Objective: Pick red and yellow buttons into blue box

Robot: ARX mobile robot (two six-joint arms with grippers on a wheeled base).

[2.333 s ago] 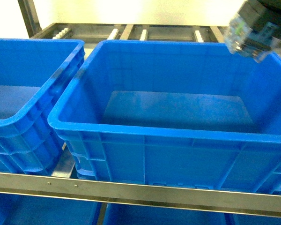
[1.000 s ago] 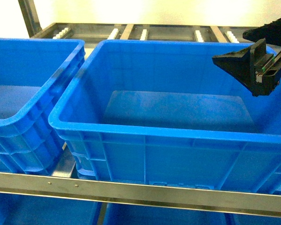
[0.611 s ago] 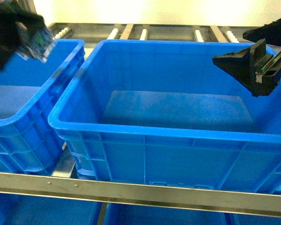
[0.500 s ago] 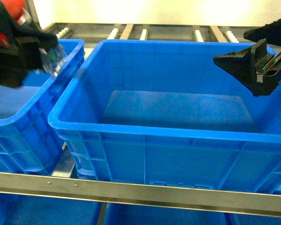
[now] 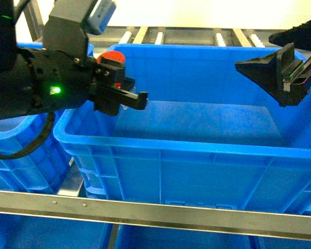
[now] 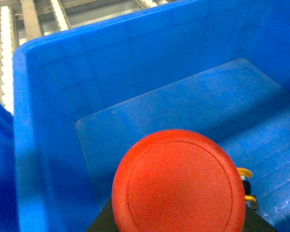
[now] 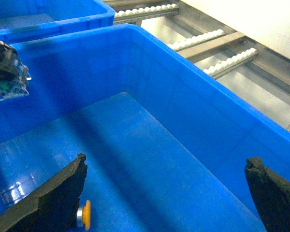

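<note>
My left gripper [image 5: 125,88] has swung in from the left and now hangs over the large deep blue plastic crate [image 5: 160,145], fingers clamped on the one red mushroom-cap button [image 5: 115,57]. One yellow-capped button [image 7: 84,214] lies on the crate floor. My right gripper [image 5: 290,72] hovers at the right wall, fingers spread wide, empty.
</note>
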